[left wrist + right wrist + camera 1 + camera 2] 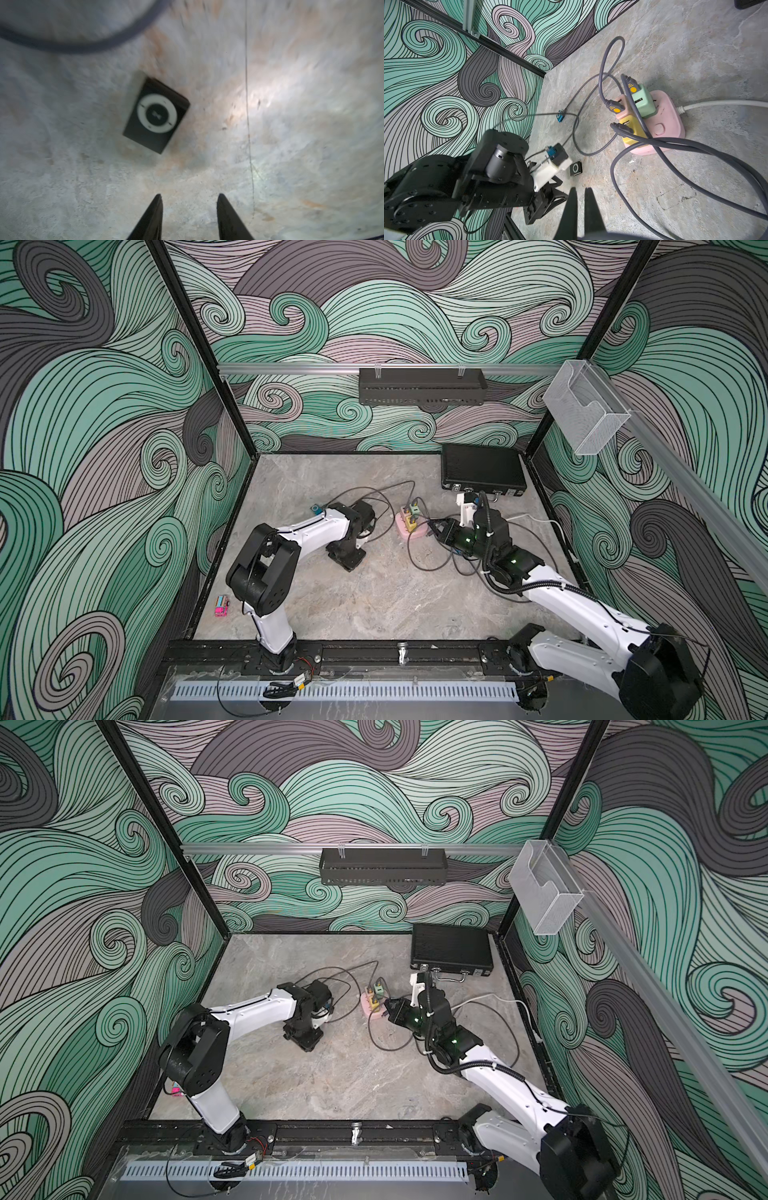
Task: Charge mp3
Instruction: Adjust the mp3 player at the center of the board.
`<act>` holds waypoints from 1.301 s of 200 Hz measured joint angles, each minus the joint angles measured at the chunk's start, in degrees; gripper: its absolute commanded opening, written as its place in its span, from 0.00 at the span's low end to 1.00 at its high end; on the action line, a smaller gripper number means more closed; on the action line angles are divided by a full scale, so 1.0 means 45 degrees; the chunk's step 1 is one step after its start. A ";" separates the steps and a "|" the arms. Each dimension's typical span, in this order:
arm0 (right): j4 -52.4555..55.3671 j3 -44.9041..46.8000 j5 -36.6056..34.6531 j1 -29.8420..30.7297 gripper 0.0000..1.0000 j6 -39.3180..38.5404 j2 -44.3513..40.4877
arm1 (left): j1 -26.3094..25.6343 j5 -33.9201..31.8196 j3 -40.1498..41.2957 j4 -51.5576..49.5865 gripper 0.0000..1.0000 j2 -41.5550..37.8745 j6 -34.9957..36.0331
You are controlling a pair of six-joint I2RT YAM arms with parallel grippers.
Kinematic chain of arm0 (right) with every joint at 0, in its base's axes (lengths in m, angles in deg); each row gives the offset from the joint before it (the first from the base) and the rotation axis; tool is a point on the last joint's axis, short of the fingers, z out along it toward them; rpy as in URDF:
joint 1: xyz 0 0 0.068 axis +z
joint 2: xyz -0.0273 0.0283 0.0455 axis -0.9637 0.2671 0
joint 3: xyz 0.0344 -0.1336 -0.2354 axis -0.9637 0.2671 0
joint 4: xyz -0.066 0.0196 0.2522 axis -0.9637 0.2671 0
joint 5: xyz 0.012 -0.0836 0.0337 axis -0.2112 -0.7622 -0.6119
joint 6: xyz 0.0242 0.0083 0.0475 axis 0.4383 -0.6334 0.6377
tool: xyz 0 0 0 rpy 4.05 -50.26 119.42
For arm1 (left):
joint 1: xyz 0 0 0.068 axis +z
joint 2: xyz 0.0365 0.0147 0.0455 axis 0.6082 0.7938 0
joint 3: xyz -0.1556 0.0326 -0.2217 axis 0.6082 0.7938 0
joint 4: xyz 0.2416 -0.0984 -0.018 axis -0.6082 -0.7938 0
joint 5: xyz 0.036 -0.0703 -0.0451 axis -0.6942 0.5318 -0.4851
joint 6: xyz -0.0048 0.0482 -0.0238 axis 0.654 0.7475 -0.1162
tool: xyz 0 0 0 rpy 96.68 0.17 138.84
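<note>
Hovering the left gripper above the grey marbled tabletop, jaws parted and empty, not touching the small black square mp3 player with a white control ring that is lying flat just ahead of the fingertips. Holding the right gripper closed on a grey cable, near the pink plastic power strip bearing pastel charger cubes and grey cables.

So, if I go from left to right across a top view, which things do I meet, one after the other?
pink toy truck → small blue device on a cable → pink power strip → black case → clear wall holder. I left out the arms and the black wall basket, because they span too much of the picture to place.
</note>
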 measured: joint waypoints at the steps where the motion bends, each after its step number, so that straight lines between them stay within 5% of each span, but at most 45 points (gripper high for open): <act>1: -0.0010 0.0005 0.0000 0.0000 0.00 0.0000 0.0000 | 0.0000 0.0000 0.0019 0.0000 0.45 -0.0005 0.0034; 50: -0.0262 0.0316 0.0039 0.0000 0.00 -0.0005 -0.0044 | -0.0078 -0.0704 -0.0141 0.0986 0.54 -0.0291 0.1744; 142: -0.0529 0.0651 0.0000 0.0000 0.00 -0.0015 -0.0597 | 0.0311 -0.0811 -0.0860 0.2647 0.55 0.1010 0.3473; 260: -0.0393 0.0801 -0.0257 0.0000 0.00 -0.0243 -0.1355 | 0.0933 0.0194 -0.2215 0.1326 0.48 0.2380 0.2812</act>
